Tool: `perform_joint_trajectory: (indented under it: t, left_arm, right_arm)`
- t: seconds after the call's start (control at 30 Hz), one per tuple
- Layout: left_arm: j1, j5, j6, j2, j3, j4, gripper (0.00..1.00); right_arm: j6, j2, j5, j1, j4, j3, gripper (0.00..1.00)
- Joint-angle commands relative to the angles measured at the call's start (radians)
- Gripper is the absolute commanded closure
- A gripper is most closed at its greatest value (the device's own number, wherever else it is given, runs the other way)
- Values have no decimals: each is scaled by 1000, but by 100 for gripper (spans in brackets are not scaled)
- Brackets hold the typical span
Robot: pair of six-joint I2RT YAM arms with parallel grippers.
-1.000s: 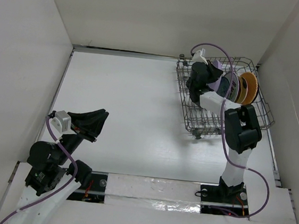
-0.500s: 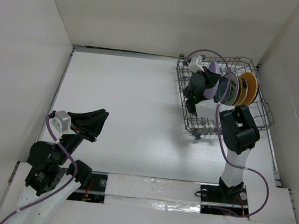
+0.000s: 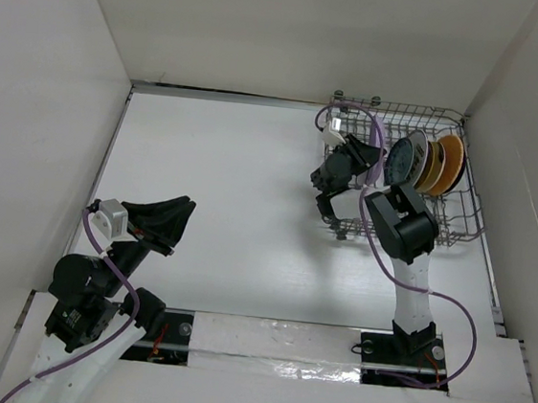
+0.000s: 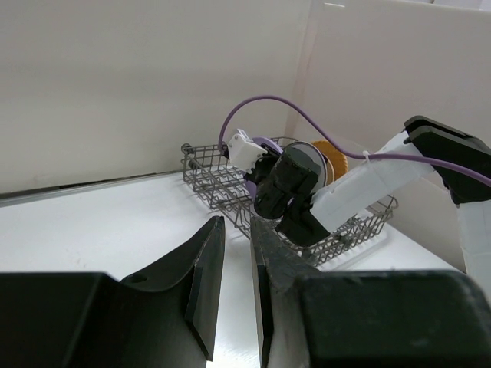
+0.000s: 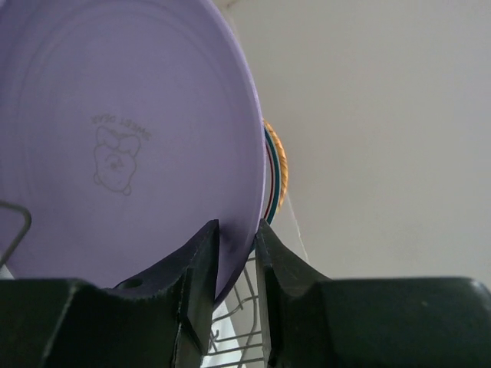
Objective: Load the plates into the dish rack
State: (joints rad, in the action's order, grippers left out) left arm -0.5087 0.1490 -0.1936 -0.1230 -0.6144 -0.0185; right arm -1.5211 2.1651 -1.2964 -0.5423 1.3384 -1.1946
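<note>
Top external view is showing the right arm reaching over the dish rack (image 3: 448, 235), which is sitting at the far right of the white surface (image 3: 233, 178), close to the side wall. Several plates are standing on edge in a tight row toward the rack's right end: a teal patterned plate (image 3: 405, 161) is facing the arm, and an orange-tan plate (image 3: 452, 158) is standing at the other end of the row. In the right wrist view, the right pincer (image 5: 236, 230) is slightly open around the lower rim of the lavender plate (image 5: 130, 146), one finger on each side, and the plate is standing upright above the rack's wires. Thin teal and orange edges are peeking out just behind it. The left pincer (image 4: 235, 230) is hovering over the near left part of the surface, well apart from the rack, holding nothing, its fingers standing slightly parted with a narrow slit between them.
</note>
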Motion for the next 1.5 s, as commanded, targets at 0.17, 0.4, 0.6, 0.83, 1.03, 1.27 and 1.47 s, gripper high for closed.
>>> perform_joint_trajectory:
  t: [0.17, 0.4, 0.6, 0.83, 1.03, 1.27, 1.47]
  left_arm:
    - [-5, -2, -7, -12, 1, 49, 83]
    - [-5, -6, -6, -20, 1, 49, 83]
    - [-5, -8, -6, -32, 2, 49, 83]
    - [-5, -14, -6, -61, 2, 48, 83]
    - [-5, -43, -1, -101, 2, 40, 82]
    - [-5, -60, 6, -165, 5, 43, 72]
    - [-5, -72, 11, -239, 10, 58, 61]
  right_arm:
    - [255, -100, -29, -2, 159, 29, 55]
    - [714, -278, 19, -22, -415, 30, 24]
    - [1231, -436, 216, -13, -932, -19, 12]
    - [1349, -543, 369, -91, -1027, -29, 1]
    - [1434, -691, 733, -229, -900, 67, 6]
    - [1492, -856, 1090, -306, -840, 179, 100]
    - [1614, -936, 1279, -315, -760, 355, 100]
